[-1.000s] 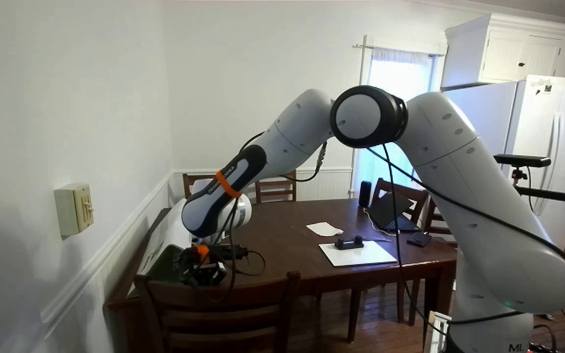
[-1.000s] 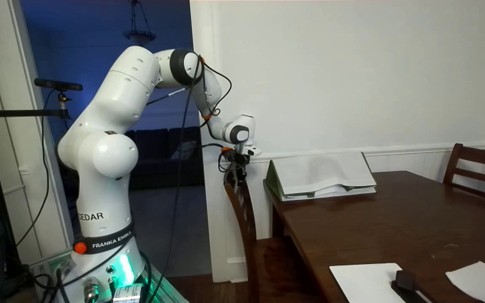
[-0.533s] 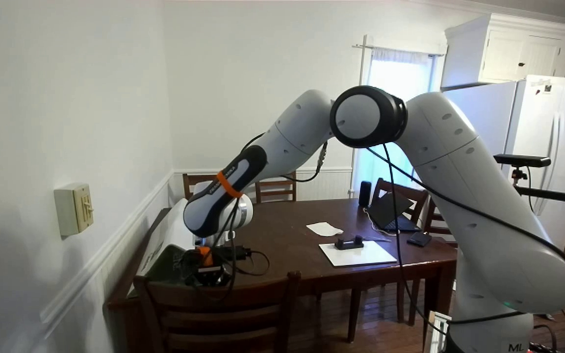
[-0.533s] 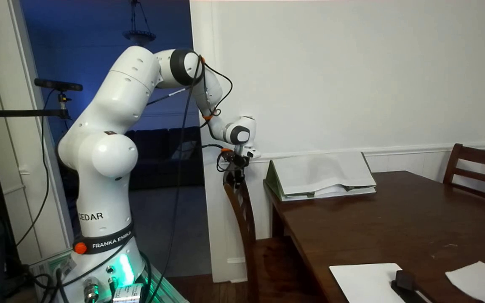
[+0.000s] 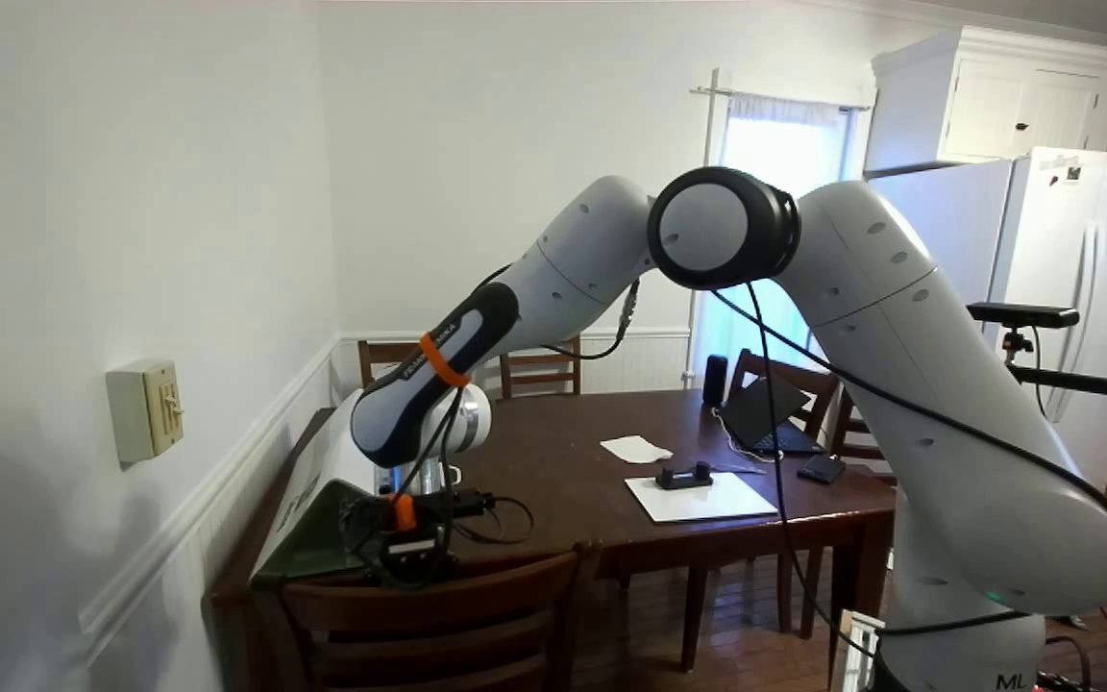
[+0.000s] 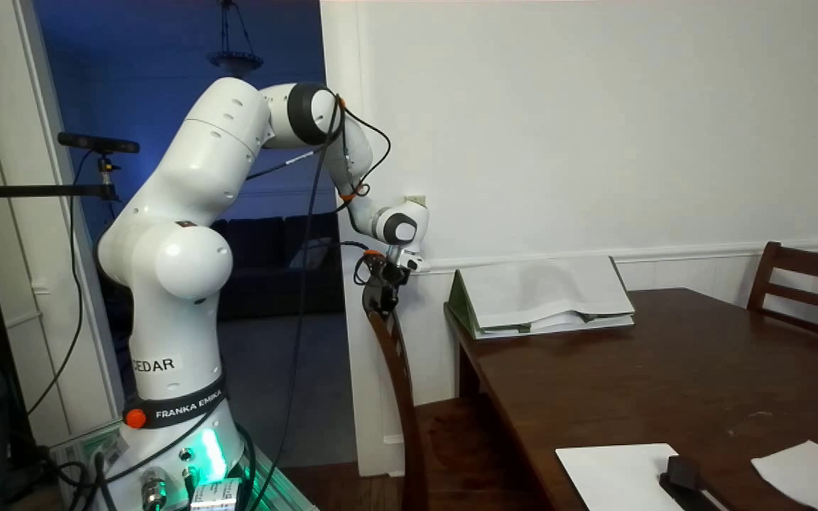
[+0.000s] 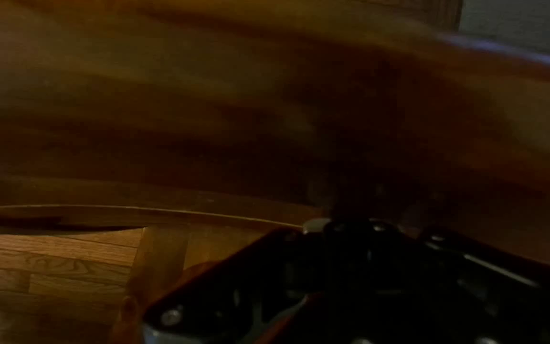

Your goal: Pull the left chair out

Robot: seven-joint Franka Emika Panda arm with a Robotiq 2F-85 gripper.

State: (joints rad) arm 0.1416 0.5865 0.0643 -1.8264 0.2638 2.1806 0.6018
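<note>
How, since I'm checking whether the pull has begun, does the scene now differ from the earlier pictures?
The ladder-back chair under the gripper has shifted away from the dining table, and the gripper has moved back with it. It neither took hold nor let go: its jaws were already shut and still are. The dining table, laptop and loose paper stayed as they were.

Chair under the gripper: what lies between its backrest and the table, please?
Its seat lies between backrest and table, as an exterior view shows; the table hides the seat's farther part.
</note>
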